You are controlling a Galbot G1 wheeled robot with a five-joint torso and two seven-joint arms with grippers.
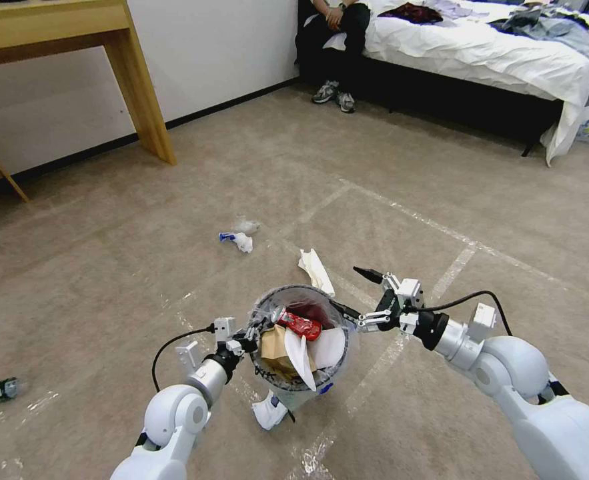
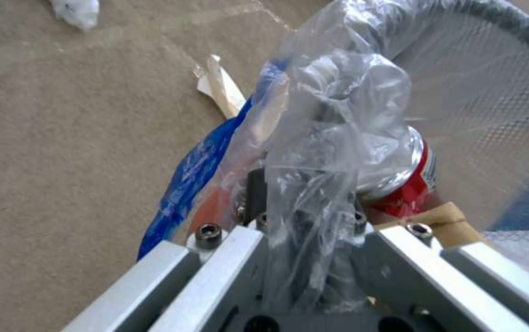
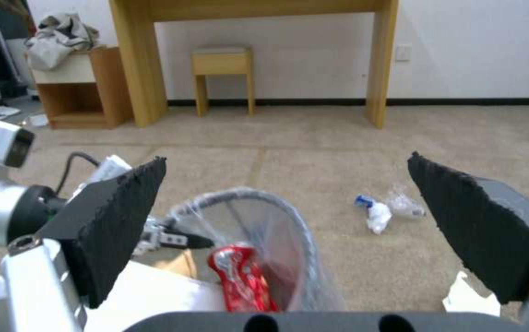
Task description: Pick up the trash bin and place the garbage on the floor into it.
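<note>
trash bin (image 1: 302,340) sitting lower centre of frame, left gripper (image 1: 254,331) clamping its bagged rim, right gripper (image 1: 367,299) hovering wide open and empty beside it, red can (image 1: 299,325) lying inside

Crinkly plastic bag (image 2: 332,138) wraps right over the left end effector (image 2: 313,216), but its fingers are shut. Small dark thing (image 1: 1,389) on the floor (image 1: 107,280) is a bottle.

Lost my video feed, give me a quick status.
Left tool shut on trash bin rim. Right tool open beside bin. Can, paper bag inside. Slipper, wrappers on floor.
</note>
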